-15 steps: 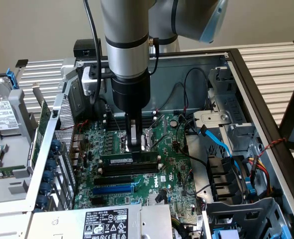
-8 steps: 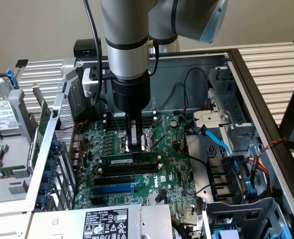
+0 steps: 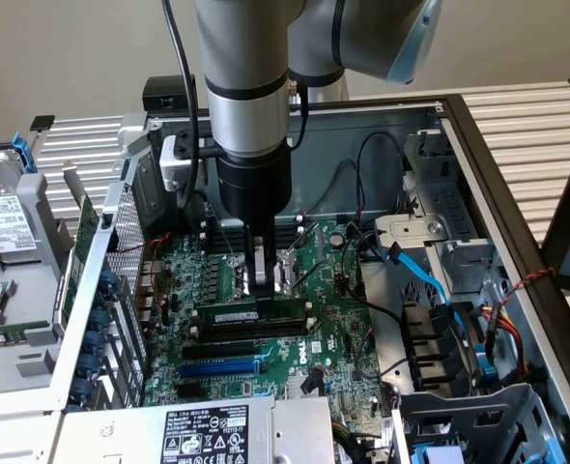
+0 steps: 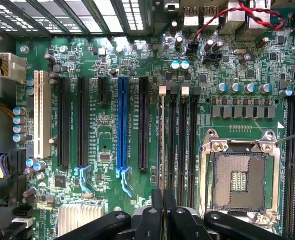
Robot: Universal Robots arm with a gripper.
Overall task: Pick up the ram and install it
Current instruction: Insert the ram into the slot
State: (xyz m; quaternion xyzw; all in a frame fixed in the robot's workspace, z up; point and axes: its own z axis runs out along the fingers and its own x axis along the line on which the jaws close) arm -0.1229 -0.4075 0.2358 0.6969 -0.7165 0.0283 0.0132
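The ram (image 3: 287, 316) is a long thin stick with a white label, standing on edge along a black memory slot on the green motherboard (image 3: 333, 319). My gripper (image 3: 262, 296) reaches straight down from the arm and is shut on the stick's top edge near its middle. In the wrist view the ram (image 4: 162, 125) appears edge-on as a thin pale line running along the slot, and the gripper (image 4: 163, 212) pinches it between its two black fingers (image 4: 156, 220). Whether the stick is fully seated in the slot cannot be told.
Other black memory slots (image 4: 183, 145) lie right beside the ram, then the open CPU socket (image 4: 237, 180). The blue expansion slot (image 4: 122, 125) and black slots sit on the other side. Blue cables (image 3: 420, 280), drive bays and the case walls (image 3: 478, 145) surround the board; a power supply (image 3: 208, 435) is in front.
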